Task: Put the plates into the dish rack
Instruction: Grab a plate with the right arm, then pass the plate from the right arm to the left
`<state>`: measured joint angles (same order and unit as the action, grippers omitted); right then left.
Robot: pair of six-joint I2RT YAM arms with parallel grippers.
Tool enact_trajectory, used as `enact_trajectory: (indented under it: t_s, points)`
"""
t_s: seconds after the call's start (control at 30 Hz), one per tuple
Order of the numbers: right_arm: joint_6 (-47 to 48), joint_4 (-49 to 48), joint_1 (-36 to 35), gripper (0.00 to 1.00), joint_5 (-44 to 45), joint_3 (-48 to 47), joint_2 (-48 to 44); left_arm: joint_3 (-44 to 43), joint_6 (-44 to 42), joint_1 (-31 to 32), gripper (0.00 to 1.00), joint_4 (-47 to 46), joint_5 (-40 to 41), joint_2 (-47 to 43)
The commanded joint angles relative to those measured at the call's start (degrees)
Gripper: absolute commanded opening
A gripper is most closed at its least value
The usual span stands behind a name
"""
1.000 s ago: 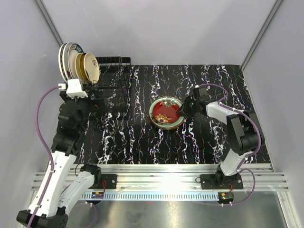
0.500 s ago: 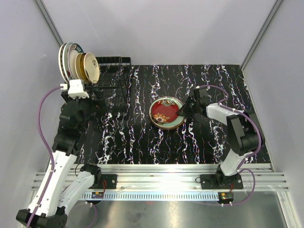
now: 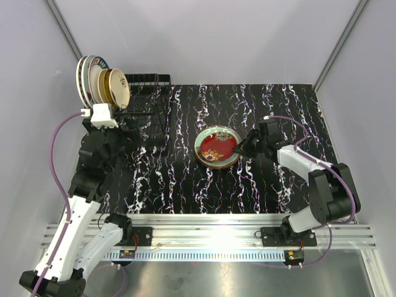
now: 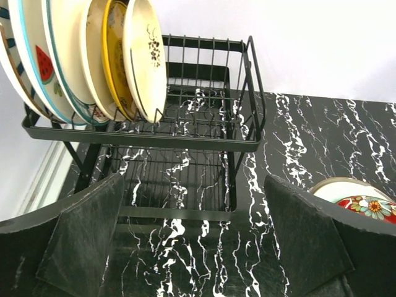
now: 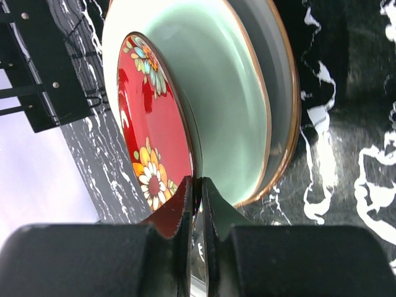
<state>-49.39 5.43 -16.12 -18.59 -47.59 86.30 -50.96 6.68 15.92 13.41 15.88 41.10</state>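
Observation:
The black wire dish rack [image 3: 146,104] stands at the back left and holds several upright plates [image 3: 102,83] at its left end. These also show in the left wrist view [image 4: 143,59], in the rack [image 4: 185,133]. A red plate with flowers [image 3: 217,147] lies on a pale green plate [image 3: 200,143] at mid-table. My right gripper [image 3: 237,150] is shut on the red plate's right rim. In the right wrist view the red plate [image 5: 151,124] is tilted up off the green plate [image 5: 238,93], with my gripper [image 5: 198,185] pinching its edge. My left gripper [image 4: 195,247] is open and empty just in front of the rack.
The rack's right half has free slots [image 4: 204,68]. The black marbled table [image 3: 278,111] ends at a metal rail [image 3: 210,223] in front. Pale walls close in the left, back and right sides.
My right arm has swung its elbow out to the right and lower, and the red plate's gripped edge has lifted off the green plate. The left arm has barely moved.

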Motion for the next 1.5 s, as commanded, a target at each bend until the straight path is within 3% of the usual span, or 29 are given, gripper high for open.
enact_trajectory:
  t_s: [0.0, 0.27, 0.4, 0.6, 0.83, 1.17, 1.27, 1.47]
  points:
    - [-2.7, -7.3, 0.2, 0.0, -1.7, 0.7, -5.6, 0.0, 2.4, 0.5, 0.99, -3.0, -3.1, 1.0]
    - [-3.1, -10.1, 0.2, 0.0, -2.1, 6.3, -13.8, -1.2, 7.9, 0.6, 0.99, -2.7, -14.0, 6.6]
    - [-2.9, -10.8, 0.2, 0.0, -3.5, 8.6, -17.7, -1.0, 11.1, 0.6, 0.99, -4.4, -25.0, 10.2]
    - [-0.9, -13.5, 0.2, 0.0, -11.1, 10.5, -22.7, -2.5, 15.5, 0.7, 0.99, -5.8, -40.9, 19.5]
    - [-0.3, -15.4, 0.1, 0.0, -17.2, 12.0, -27.5, -2.7, 18.1, 3.8, 0.93, -7.5, -48.4, 27.3]
    - [1.0, -16.8, -2.8, 0.0, -19.8, 10.5, -26.9, -1.3, 22.9, 7.5, 0.74, -15.2, -57.5, 33.2]
    - [1.6, -16.6, -4.5, 0.0, -18.4, 10.2, -26.6, -1.4, 23.3, 7.8, 0.61, -15.2, -58.6, 34.0]
    - [2.0, -16.7, -5.6, 0.0, -16.4, 10.9, -26.6, -2.3, 22.2, 8.2, 0.19, -13.6, -58.3, 34.4]
